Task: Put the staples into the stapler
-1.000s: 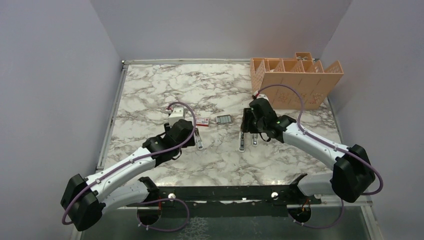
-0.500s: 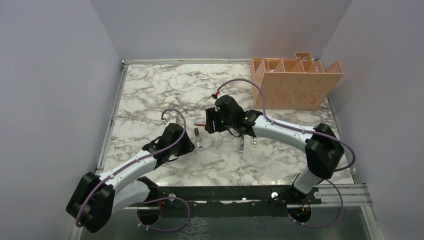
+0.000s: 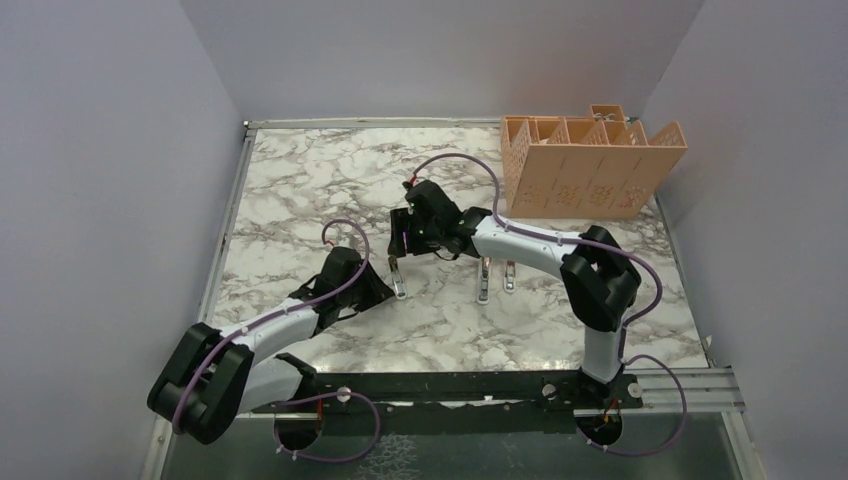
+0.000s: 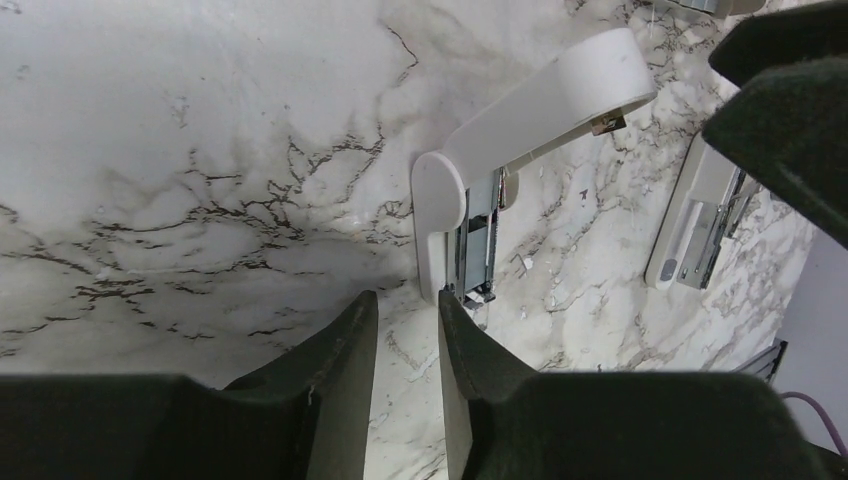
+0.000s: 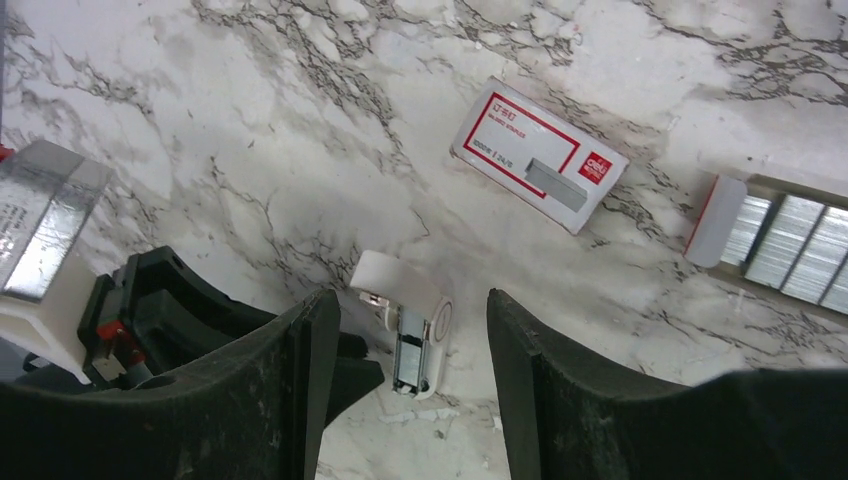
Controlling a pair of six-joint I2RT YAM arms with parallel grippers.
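Note:
A small white stapler (image 4: 440, 215) lies open on the marble, its lid arm (image 4: 550, 95) swung up and its metal channel (image 4: 478, 235) bare. My left gripper (image 4: 405, 310) sits just short of its near end, jaws narrowly apart with nothing between them. My right gripper (image 5: 408, 300) hovers open above the same stapler (image 5: 415, 335). The staples (image 5: 795, 245) are silvery strips in a flat tray at that view's right edge, beside the red-and-white box (image 5: 538, 155). In the top view the right arm hides both; the stapler (image 3: 399, 283) shows below the right gripper (image 3: 400, 245).
Two more white stapler pieces (image 3: 483, 280) (image 3: 508, 275) lie right of centre; one of them (image 4: 695, 215) also shows in the left wrist view. An orange desk organizer (image 3: 590, 165) stands at the back right. The left arm's fingers (image 5: 200, 310) reach in at the right wrist view's left.
The right arm swung left, from over the two stapler pieces to above the open stapler, its jaws widening. The left gripper came down near the stapler and its jaws narrowed.

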